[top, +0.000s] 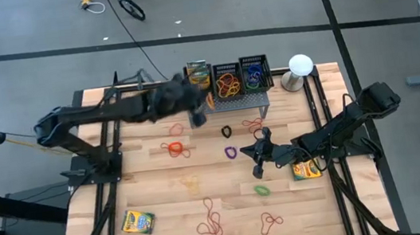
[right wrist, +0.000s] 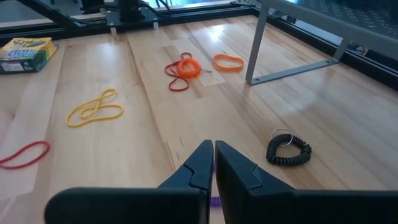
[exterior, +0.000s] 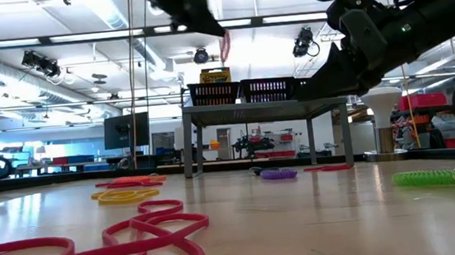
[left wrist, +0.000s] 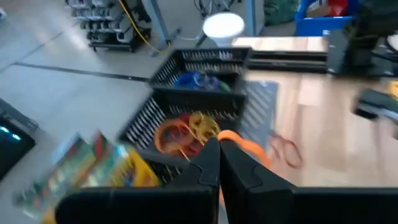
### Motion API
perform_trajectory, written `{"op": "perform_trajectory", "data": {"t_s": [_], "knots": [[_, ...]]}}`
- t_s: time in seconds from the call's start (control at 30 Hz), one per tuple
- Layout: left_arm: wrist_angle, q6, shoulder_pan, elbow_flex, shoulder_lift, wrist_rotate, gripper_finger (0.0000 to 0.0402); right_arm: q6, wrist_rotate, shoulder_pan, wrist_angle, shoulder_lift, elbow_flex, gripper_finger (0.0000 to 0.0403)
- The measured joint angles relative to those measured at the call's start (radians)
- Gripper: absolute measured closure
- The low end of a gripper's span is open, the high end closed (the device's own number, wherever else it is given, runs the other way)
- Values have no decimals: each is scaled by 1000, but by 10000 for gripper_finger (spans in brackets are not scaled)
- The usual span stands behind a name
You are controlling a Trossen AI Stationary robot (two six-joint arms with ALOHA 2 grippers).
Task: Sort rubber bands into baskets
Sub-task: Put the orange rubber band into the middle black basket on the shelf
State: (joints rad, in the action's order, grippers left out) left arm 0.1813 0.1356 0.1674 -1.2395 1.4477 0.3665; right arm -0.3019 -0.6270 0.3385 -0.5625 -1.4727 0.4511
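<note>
Above the far baskets (top: pixel 239 76), the left gripper (left wrist: pixel 219 163), jaws clenched on an orange rubber band (left wrist: pixel 241 144), needs releasing; the right gripper (right wrist: pixel 213 163) waits clenched.

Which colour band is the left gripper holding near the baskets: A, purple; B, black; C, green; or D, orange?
D: in the left wrist view the left gripper is shut on an orange band, just short of the basket that already has orange bands in it.
</note>
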Motion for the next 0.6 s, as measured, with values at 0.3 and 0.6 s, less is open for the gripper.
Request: {"op": "perform_trajectory", "data": {"t_s": [0.3,0.6], "knots": [[1,142,110,-292,273,6,396,0,0,0,-3,0,0,376],[90,207,125,-436,453,135,388,0,0,0,-3,0,0,376]]}}
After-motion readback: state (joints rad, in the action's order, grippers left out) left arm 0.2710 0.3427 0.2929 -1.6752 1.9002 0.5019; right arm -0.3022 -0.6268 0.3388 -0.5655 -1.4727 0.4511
